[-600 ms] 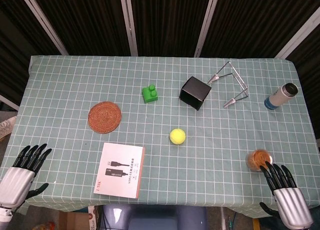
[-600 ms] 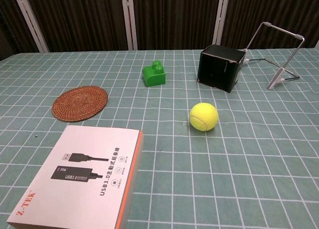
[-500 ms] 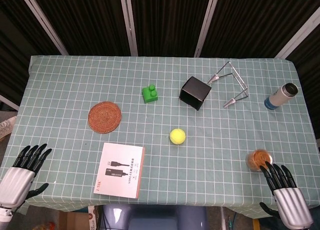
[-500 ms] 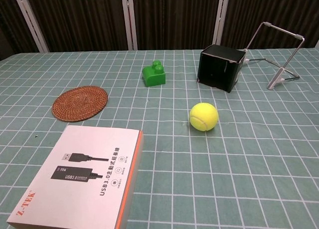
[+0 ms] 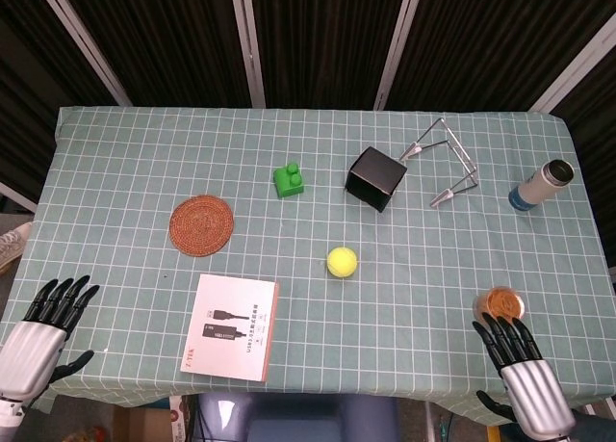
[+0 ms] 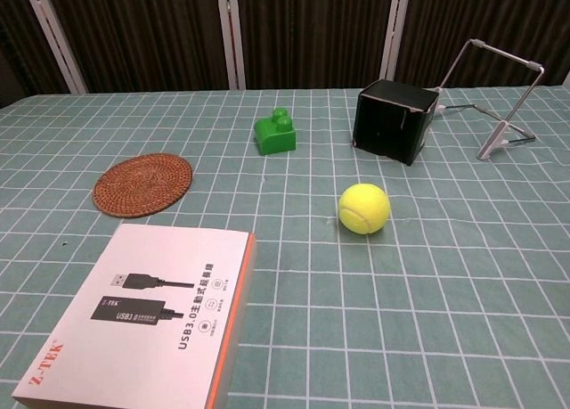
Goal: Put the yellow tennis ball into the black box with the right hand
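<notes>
Right hand [image 5: 520, 365] sits at the near right corner of the table [image 5: 115, 163], fingers spread and pointing toward the far edge, holding nothing. It shows in the head view only. Left hand [image 5: 43, 326] rests off the near left corner, fingers likewise spread and empty.

The ball [image 5: 342, 262] lies on the cloth, well apart from the right hand, ahead of it and to its left. In the chest view the ball [image 6: 363, 208] stands free, touching nothing but the table.

The box [image 5: 375, 178] stands farther out than the ball from the right hand, a little to the ball's right, not touching it. In the chest view its dark face [image 6: 392, 121] is turned toward the camera; whether the opening faces this way cannot be told.

A brown cup [image 5: 500, 302] stands just beyond the right hand's fingertips, very near them; contact cannot be confirmed. A wire stand [image 5: 448, 168] is just to the right of the box. A flask [image 5: 541, 185] lies far ahead of the right hand near the right edge.

A green block [image 5: 289, 181] sits left of the box. A woven coaster [image 5: 202, 224] lies ahead of the left hand, and a white carton [image 5: 231, 326] lies between the two hands, nearer the left.
</notes>
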{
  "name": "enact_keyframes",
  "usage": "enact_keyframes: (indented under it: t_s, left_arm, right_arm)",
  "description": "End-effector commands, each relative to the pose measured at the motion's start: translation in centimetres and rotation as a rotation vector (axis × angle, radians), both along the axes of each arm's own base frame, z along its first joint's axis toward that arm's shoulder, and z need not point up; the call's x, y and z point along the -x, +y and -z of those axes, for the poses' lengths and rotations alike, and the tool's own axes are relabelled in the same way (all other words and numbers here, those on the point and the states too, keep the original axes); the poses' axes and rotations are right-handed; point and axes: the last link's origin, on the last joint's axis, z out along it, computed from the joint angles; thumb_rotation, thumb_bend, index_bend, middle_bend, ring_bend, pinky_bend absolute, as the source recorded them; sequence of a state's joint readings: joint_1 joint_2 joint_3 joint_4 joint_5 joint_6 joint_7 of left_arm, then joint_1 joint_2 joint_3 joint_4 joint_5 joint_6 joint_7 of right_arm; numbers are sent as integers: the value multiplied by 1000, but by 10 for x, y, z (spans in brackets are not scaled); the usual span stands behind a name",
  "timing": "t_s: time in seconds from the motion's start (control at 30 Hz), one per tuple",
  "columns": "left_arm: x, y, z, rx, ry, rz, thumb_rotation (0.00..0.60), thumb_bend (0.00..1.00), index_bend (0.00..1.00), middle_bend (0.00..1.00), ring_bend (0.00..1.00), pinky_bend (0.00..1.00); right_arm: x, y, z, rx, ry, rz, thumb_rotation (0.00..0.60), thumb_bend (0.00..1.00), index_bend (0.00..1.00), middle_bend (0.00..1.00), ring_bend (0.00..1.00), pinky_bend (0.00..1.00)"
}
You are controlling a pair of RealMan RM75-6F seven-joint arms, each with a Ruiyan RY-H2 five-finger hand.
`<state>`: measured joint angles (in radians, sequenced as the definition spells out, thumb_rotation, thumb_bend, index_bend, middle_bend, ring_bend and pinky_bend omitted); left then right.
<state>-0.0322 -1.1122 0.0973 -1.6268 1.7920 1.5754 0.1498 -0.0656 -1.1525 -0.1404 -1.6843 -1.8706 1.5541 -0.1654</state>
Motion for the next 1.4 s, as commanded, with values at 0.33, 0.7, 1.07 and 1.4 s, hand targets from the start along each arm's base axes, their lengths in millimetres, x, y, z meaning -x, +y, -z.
enact_keyframes:
  t_s: [0.33, 0.7, 1.07, 1.4]
  left_arm:
    - [6, 17, 2, 18, 1, -45, 600, 139, 0, 0, 0, 0]
    - [4, 26, 1, 13, -17, -34, 600, 140, 0, 0, 0, 0]
    - [3, 40, 1, 10, -36, -31, 600, 139, 0, 0, 0, 0]
    - [10, 49, -5, -11, -48, -75, 600, 139, 0, 0, 0, 0]
  right_arm:
    - [-52, -20, 65, -61, -50, -41, 600, 250, 0, 150, 63, 231]
    - [-81, -46, 100, -69, -165, -27, 600, 472, 142, 359, 270, 515]
    - [-102, -64, 126, -96, -225, -38, 600, 592, 326, 467, 362, 610]
    - [-116, -95, 161, -150, -231, -20, 600, 624, 347, 474, 366, 610]
